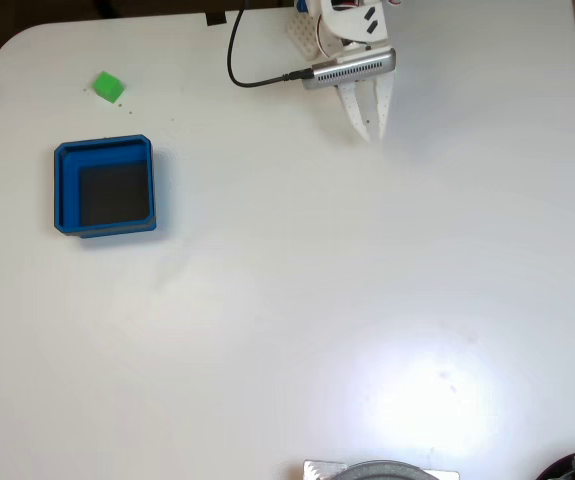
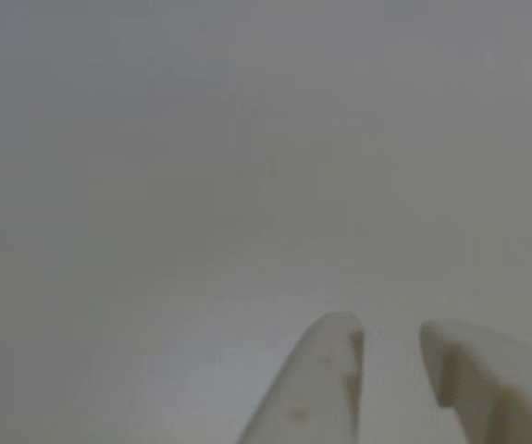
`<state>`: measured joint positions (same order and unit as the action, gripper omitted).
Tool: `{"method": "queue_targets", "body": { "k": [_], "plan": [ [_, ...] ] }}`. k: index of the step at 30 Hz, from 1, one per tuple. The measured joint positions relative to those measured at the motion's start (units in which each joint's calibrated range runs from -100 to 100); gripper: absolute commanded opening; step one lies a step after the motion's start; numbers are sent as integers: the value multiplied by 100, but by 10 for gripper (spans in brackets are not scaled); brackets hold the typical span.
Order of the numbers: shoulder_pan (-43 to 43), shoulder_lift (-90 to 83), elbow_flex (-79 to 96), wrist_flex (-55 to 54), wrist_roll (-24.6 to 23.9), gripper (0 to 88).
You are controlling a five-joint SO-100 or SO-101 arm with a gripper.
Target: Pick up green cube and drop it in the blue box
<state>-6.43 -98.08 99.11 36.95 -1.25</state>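
Lying far left of the slightly parted, empty gripper (image 1: 374,128), green cube (image 1: 108,87), just above blue box (image 1: 104,187)

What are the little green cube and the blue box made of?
The green cube looks like matte plastic or foam: flat, even colour with no shine; the view leaves that open. The blue box looks like moulded or printed plastic, with thick uniform walls, clipped corners and a dull dark floor.
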Motion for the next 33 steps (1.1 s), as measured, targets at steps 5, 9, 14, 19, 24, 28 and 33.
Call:
{"method": "queue_targets", "body": {
  "k": [5,9,14,19,24,28,33],
  "plan": [
    [0,0,0,0,0,23],
    [0,0,0,0,0,23],
    [0,0,0,0,0,23],
    [0,0,0,0,0,23],
    [57,0,0,0,0,23],
    [213,0,0,0,0,23],
    [597,0,0,0,0,23]
  ]
}}
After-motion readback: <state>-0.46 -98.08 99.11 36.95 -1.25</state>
